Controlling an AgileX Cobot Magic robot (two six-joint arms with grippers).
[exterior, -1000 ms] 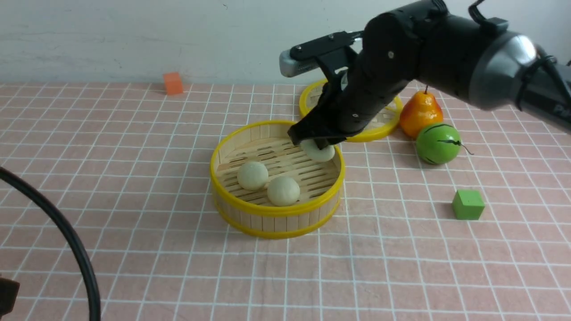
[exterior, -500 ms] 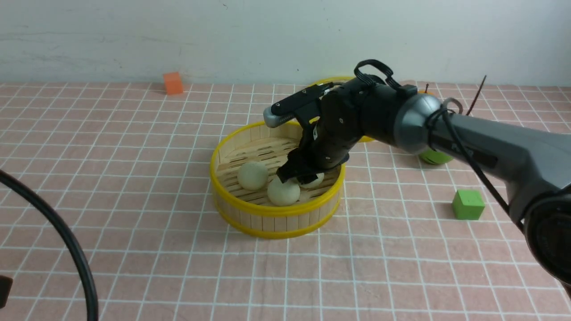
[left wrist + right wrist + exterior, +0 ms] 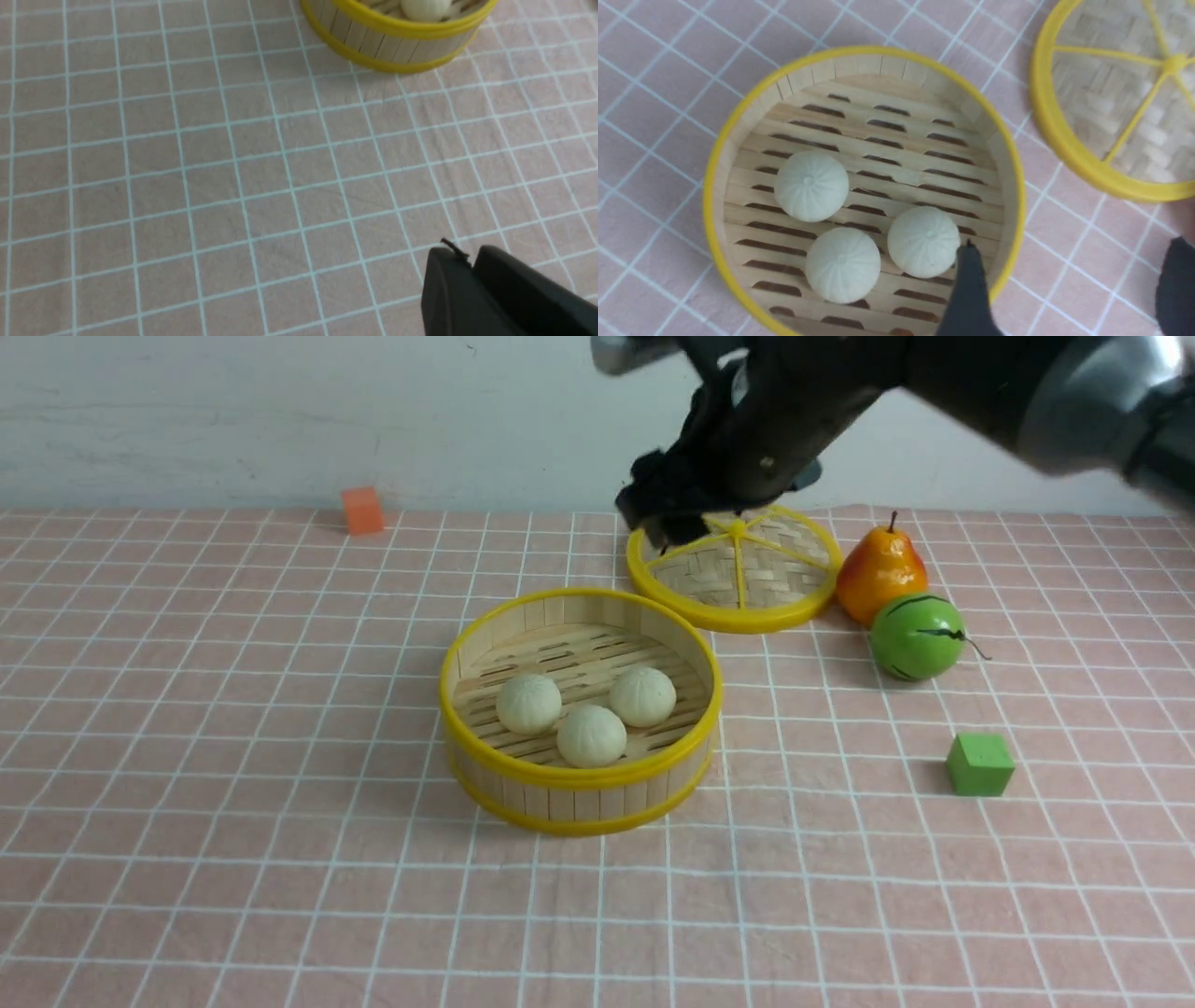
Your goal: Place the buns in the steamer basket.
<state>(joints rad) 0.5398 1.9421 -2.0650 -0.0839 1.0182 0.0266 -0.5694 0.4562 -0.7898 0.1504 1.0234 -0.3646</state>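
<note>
Right gripper spread wide and empty, high over table, 3 buns lying in steamer basket, left gripper pinched together

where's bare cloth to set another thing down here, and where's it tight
Widest bare cloth: left of the steamer basket, out to the orange cube, and the near strip in front of it. Crowded: far right, where lid, pear and green striped fruit sit close together.

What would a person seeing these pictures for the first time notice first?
Three cream-white pleated buns sit clustered inside the round bamboo steamer basket with yellow rims, at the middle of the pink checked cloth. Behind it, the black right gripper hangs open in the air near the flat woven lid with yellow spokes.
</note>
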